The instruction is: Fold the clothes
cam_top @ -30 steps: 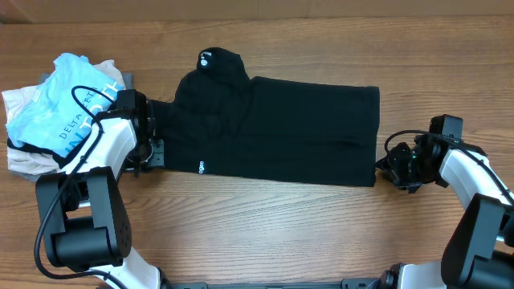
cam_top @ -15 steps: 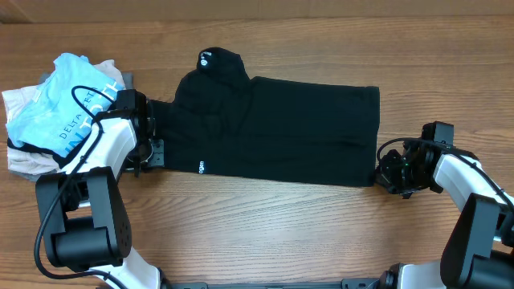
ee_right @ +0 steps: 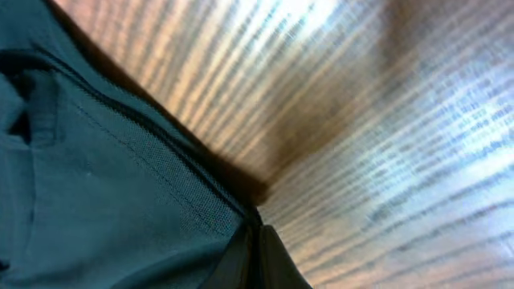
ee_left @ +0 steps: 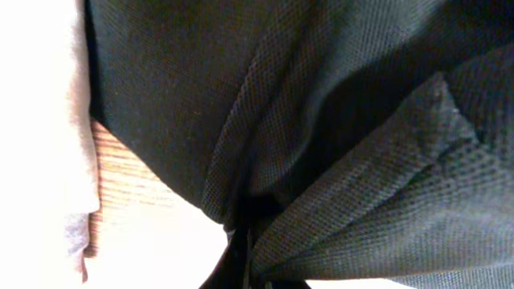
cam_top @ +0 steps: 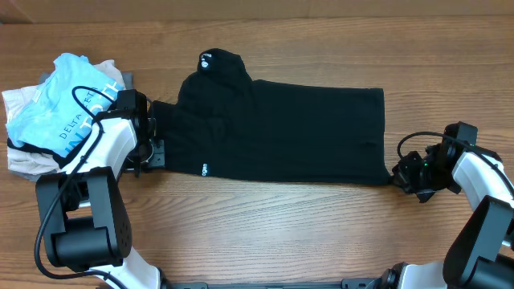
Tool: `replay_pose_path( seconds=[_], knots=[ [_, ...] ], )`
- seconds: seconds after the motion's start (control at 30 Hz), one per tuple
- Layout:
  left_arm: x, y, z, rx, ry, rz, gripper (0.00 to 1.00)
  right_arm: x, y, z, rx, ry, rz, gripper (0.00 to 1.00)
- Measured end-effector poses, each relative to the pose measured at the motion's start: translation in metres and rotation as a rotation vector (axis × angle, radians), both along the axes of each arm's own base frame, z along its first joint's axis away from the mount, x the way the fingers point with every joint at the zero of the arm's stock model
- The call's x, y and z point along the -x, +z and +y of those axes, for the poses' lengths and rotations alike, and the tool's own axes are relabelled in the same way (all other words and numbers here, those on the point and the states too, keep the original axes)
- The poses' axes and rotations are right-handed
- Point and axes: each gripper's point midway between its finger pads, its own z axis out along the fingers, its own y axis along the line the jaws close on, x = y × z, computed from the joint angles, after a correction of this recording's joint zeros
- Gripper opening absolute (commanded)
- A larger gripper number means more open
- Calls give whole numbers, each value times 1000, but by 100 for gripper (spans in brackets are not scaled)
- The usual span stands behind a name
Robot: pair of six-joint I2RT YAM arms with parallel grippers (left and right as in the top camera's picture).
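The clothes, a black short-sleeved shirt (cam_top: 281, 132), lie in a long flat band across the middle of the table. My left gripper (cam_top: 154, 136) is shut on the shirt's left end; in the left wrist view bunched black fabric (ee_left: 321, 120) runs into the closed left gripper (ee_left: 249, 261). My right gripper (cam_top: 397, 177) is shut on the shirt's near right corner. The right wrist view shows the hem (ee_right: 104, 185) pinched in the right gripper (ee_right: 257, 257) just above the wood.
A pile of other garments sits at the far left, a light-blue lettered shirt (cam_top: 68, 100) on top of white and grey ones (cam_top: 24, 160), right beside my left arm. Bare wooden table (cam_top: 281, 233) runs in front of the shirt.
My right gripper has shut on the shirt's right corner and drawn it a little to the right, stretching that edge. The left gripper has stayed in place.
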Motion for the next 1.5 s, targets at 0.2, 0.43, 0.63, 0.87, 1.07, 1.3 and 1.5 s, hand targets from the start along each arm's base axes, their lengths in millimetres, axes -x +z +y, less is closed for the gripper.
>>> replay_pose_path(
  seconds=[0.2,0.43,0.63,0.87,1.07,1.3,1.5],
  knots=[
    [19,0,-3,12,8,76,28,16,-1,1,2,-4,74,16],
    [27,1,-11,58,26,109,49,-2,-1,-8,43,-6,0,31],
    [25,24,-22,127,32,140,53,-54,27,-4,-6,54,-226,40],
    [-22,49,-56,339,3,-27,52,-78,34,32,8,188,-313,31],
    [-41,50,-84,410,-75,-106,26,-81,9,45,37,201,-243,12],
    [-45,23,-103,384,-157,-161,25,-72,-16,28,64,96,-133,10],
    [-39,-6,-74,239,-114,-160,33,-71,-16,23,64,66,-124,9]
  ],
)
